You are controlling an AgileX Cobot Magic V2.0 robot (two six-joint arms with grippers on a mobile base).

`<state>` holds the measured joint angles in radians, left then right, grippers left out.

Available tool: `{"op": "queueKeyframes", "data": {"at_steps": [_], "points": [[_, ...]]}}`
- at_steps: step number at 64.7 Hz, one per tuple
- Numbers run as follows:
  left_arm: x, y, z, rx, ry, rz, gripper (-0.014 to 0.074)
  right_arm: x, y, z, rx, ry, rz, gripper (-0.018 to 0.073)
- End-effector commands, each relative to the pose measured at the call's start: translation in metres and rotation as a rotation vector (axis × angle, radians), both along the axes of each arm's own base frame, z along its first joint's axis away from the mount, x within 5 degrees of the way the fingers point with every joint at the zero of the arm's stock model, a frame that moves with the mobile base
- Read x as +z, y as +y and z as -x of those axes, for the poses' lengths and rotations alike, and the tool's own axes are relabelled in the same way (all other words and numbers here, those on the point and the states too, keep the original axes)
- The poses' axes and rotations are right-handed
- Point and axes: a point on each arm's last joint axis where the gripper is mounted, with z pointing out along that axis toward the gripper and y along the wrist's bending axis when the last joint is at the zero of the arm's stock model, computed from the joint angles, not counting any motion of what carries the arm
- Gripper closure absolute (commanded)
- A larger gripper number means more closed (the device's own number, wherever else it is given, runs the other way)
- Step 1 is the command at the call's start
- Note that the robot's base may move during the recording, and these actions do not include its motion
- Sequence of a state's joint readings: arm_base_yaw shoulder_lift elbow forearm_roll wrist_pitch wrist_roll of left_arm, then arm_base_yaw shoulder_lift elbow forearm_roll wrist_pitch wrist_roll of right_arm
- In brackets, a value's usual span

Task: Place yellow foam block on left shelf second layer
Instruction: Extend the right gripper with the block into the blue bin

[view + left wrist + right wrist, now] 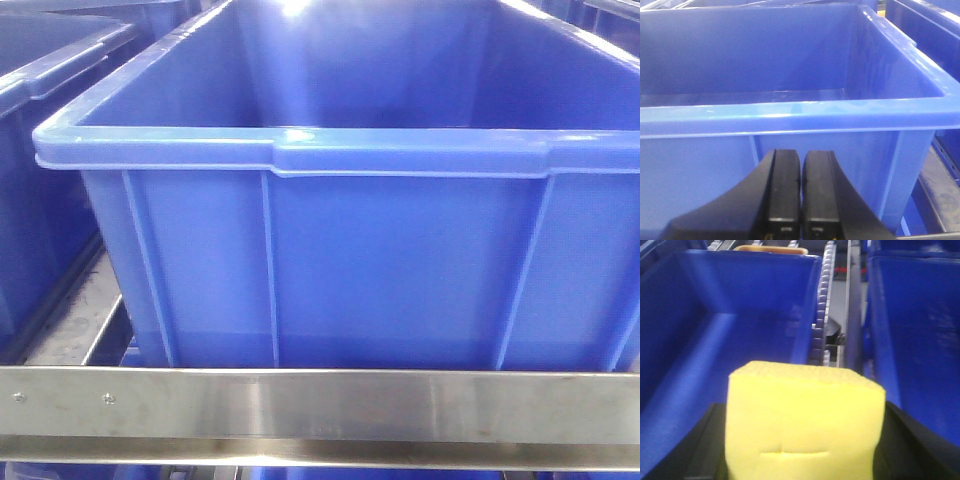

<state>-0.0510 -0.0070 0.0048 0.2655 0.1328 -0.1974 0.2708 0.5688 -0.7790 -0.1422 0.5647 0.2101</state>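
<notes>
Squarely between right fingers (802, 450), apparently clamped: matte yellow foam block (802, 422); left fingers (801, 192) pressed together.

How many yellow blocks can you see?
1. The yellow foam block sits between the fingers of the right gripper, above the blue bins. The other views show only bins, so more could be hidden.

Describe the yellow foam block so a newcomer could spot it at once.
In the right wrist view, blue plastic bins fill the background. Low in the foreground, between the right gripper's dark jaws, sits the yellow foam block. It is the only bright yellow thing among all that blue.
</notes>
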Motion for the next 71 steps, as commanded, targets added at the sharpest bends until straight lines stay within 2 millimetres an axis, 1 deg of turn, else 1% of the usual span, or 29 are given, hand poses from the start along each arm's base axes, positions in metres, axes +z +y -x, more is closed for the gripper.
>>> {"op": "queueKeyframes", "data": {"at_steps": [1,5,6,11,13,16,21,23,27,29,33,37,45,53,61,71], "points": [[0.0,-0.002,0.0,-0.029,-0.071,0.005,0.046,0.029,0.015,-0.028,0.06,-0.072,-0.008,0.0239],[0.0,-0.002,0.0,-0.029,-0.071,0.005,0.046,0.038,0.029,-0.045,0.116,-0.056,0.012,0.0239],[0.0,-0.002,0.0,-0.029,-0.071,0.005,0.046,0.038,0.034,-0.052,0.13,-0.04,0.02,0.0239],[0.0,-0.002,0.0,-0.029,-0.071,0.005,0.046,0.046,0.056,-0.071,0.203,-0.017,0.036,0.0239],[0.0,-0.002,0.0,-0.029,-0.071,0.005,0.046,0.046,0.066,-0.081,0.226,0.006,0.045,0.0239],[0.0,-0.002,0.0,-0.029,-0.071,0.005,0.046,0.047,0.077,-0.09,0.254,0.026,0.052,0.0239],[0.0,-0.002,0.0,-0.029,-0.071,0.005,0.046,0.041,0.099,-0.11,0.292,0.095,0.074,0.0239],[0.0,-0.002,0.0,-0.029,-0.071,0.005,0.046,0.038,0.11,-0.122,0.303,0.129,0.079,0.0239],[0.0,-0.002,0.0,-0.029,-0.071,0.005,0.046,0.033,0.122,-0.136,0.314,0.175,0.081,0.0239],[0.0,-0.002,0.0,-0.029,-0.071,0.005,0.046,0.027,0.128,-0.146,0.315,0.203,0.091,0.0239],[0.0,-0.002,0.0,-0.029,-0.071,0.005,0.046,0.022,0.136,-0.158,0.313,0.229,0.103,0.0239],[0.0,-0.002,0.0,-0.029,-0.071,0.005,0.046,0.012,0.145,-0.173,0.312,0.26,0.121,0.0239],[0.0,-0.002,0.0,-0.029,-0.071,0.005,0.046,-0.003,0.16,-0.197,0.309,0.312,0.144,0.0239],[0.0,-0.002,0.0,-0.029,-0.071,0.005,0.046,-0.027,0.173,-0.219,0.303,0.392,0.187,0.0239],[0.0,-0.002,0.0,-0.029,-0.071,0.005,0.046,-0.047,0.181,-0.234,0.299,0.432,0.221,0.0239],[0.0,-0.002,0.0,-0.029,-0.071,0.005,0.046,-0.07,0.188,-0.248,0.297,0.46,0.272,0.0239]]}}
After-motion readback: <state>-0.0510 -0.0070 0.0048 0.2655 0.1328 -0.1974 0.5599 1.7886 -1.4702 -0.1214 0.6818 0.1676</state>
